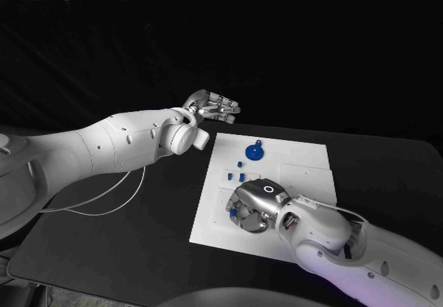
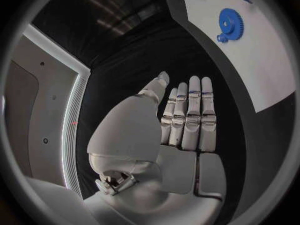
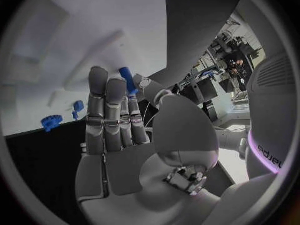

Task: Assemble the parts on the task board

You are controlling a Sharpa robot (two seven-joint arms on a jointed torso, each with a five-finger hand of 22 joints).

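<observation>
The white task board (image 1: pixel 300 157) lies in the middle of the black table. A blue gear (image 1: pixel 254 151) sits on its far left part, also seen in the left wrist view (image 2: pixel 230 23) and the right wrist view (image 3: pixel 52 121). Small blue pegs (image 1: pixel 242 177) stand nearer on the board. My right hand (image 1: pixel 256 206) hovers low over the board's near left part. It pinches a small blue peg (image 3: pixel 128 79) between thumb and fingertip, blue showing under it (image 1: pixel 234 211). My left hand (image 1: pixel 213 107) is raised off the board's far left corner, fingers straight and holding nothing (image 2: pixel 187 120).
Raised white blocks (image 1: pixel 305 173) stand on the board's right half. A thin white cable (image 1: pixel 111 198) loops over the table on the left. Bare black table (image 1: pixel 388 166) stretches to the right of the board.
</observation>
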